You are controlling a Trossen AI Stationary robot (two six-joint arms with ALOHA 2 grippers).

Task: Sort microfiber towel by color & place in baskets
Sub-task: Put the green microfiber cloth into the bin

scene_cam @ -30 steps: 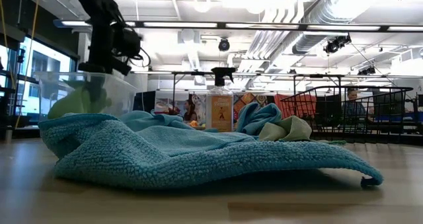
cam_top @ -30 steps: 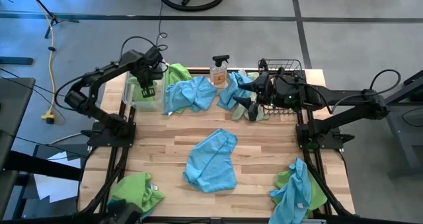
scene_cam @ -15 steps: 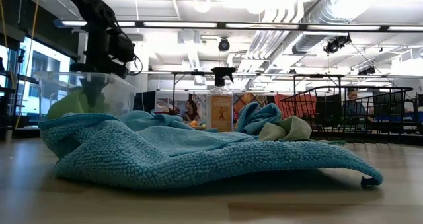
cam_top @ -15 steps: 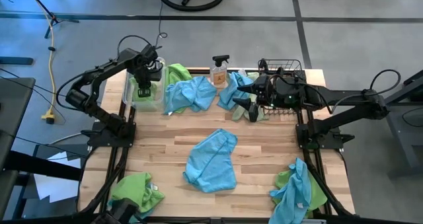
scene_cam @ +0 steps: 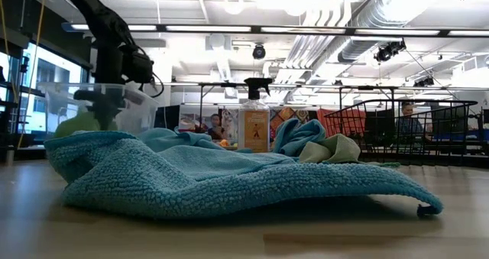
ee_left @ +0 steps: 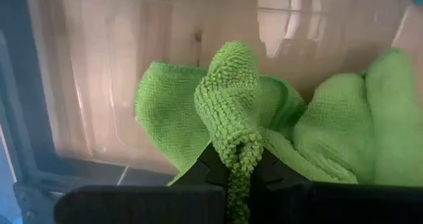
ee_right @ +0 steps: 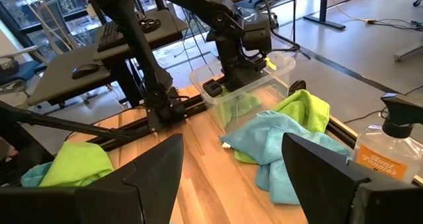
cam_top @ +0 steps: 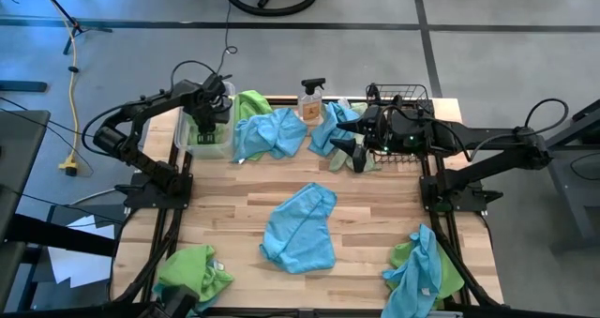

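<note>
A clear tub (cam_top: 190, 142) stands at the table's far left. My left gripper (cam_top: 208, 127) reaches down into it, shut on a lime green towel (ee_left: 218, 112). The low view shows the green towel (scene_cam: 80, 123) through the tub wall (scene_cam: 130, 106). At the far right stands the black wire basket (cam_top: 405, 97). My right gripper (cam_top: 347, 151) hovers open beside it, above a blue and a pale green towel (cam_top: 330, 123), touching nothing. A sky blue towel (cam_top: 300, 229) lies spread at the table's middle. My left gripper pinches a raised fold of the green towel (ee_left: 235, 159) between its two fingers, coming from above and pointing down. The cloth bunches below the fingers and its lower part (ee_left: 165, 118) rests on the tub's floor, slack.
A spray bottle (cam_top: 312, 98) stands at the far middle, with a blue towel (cam_top: 270, 135) and a green one (cam_top: 251, 104) between it and the tub. More towels lie at the near left corner (cam_top: 192, 273) and the near right corner (cam_top: 422, 273).
My left gripper has sunk into the clear tub, shifting a little toward the table's left edge, and has rolled its wrist. It has stayed shut on the green towel, which has come down with it onto the tub's floor.
</note>
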